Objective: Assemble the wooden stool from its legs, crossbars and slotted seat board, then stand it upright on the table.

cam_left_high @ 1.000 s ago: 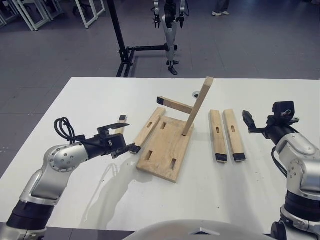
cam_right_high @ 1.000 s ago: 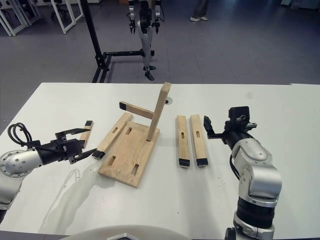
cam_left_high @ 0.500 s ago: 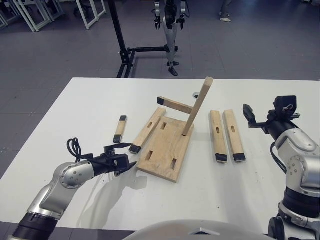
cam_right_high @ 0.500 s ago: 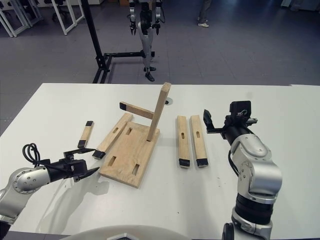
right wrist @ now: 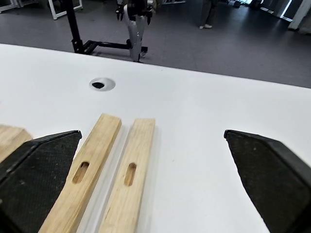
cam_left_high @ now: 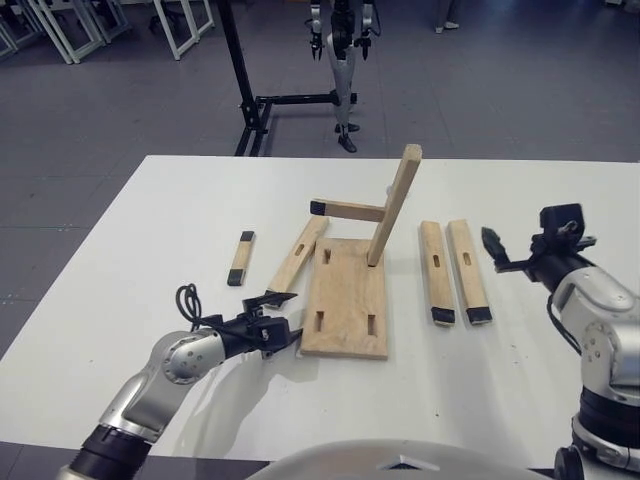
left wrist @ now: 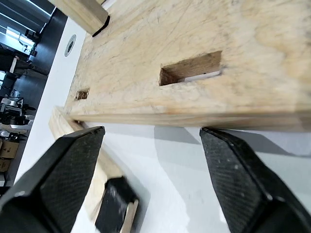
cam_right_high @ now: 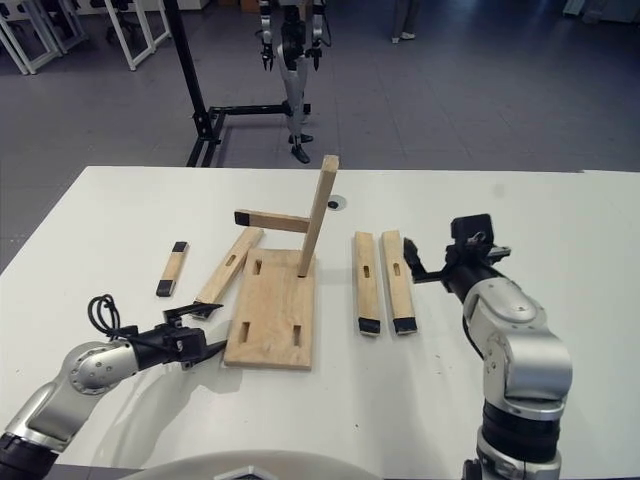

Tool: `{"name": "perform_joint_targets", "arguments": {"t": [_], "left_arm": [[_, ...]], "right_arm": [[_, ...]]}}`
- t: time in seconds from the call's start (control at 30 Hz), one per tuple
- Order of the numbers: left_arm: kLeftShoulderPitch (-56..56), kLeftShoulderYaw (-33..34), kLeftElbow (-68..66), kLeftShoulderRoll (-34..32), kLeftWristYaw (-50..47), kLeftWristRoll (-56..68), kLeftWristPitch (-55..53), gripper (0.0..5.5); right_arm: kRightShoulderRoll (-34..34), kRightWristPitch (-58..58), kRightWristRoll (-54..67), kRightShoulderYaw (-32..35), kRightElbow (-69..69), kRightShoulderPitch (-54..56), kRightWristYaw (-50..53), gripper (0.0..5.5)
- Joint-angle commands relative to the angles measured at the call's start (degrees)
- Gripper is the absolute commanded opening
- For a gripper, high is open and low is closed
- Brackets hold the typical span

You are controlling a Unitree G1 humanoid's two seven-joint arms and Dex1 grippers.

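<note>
Left eye view: spread left pincer [cam_left_high: 281,316] is squaring the seat board [cam_left_high: 347,310].
Right pincer [right wrist: 152,133] is hovering spread near two unfitted legs [cam_left_high: 436,268].

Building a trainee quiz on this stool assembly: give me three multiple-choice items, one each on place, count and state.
1. Where does the pair of loose legs lie, from the seat board? A on it; B right of it; C left of it.
2. How many legs stand upright in the board? A one; B two; C four.
3. The left gripper is: A shut on a leg; B shut, empty; C open.
B: they lie right of the board. A: one upright leg. C: jaws apart by the board's edge.
</note>
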State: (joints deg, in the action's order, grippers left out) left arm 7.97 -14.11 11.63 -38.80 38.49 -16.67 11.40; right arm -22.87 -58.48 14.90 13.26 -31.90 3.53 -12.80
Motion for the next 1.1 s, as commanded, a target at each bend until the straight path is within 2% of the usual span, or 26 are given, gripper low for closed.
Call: {"name": "perform_joint_targets", "arguments": {"t": [0.03,0.23,0.53,0.73,1.1], "left_arm": [[-4.1,-1.6,2.8,3.0,-0.1,-0.9,-3.7,3.63],[-5.4,-2.5,3.9,3.7,0.2,-1.1,-5.2,3.63],[-13.4,1.7,10.9,5.7,1.5,5.1,-14.6,3.63],[-13.4,1.8,15.1,6.3,1.4,6.3,-19.3,3.63],[-12.9,1.5,15.1,6.2,0.7,7.5,-21.0,3.63]], "right_arm": [[0.4,-1.2,0.4,-1.7,-0.9,-4.8,-0.6,5.48],[1.7,2.6,-0.9,-5.5,2.4,-10.2,-0.4,5.48],[2.7,13.4,-4.9,-7.6,14.5,-14.7,0.5,5.48],[6.2,13.3,-1.2,-7.2,17.8,-15.2,-0.8,4.42],[3.3,16.5,-4.1,-10.9,19.1,-17.6,-2.6,2.41]]}}
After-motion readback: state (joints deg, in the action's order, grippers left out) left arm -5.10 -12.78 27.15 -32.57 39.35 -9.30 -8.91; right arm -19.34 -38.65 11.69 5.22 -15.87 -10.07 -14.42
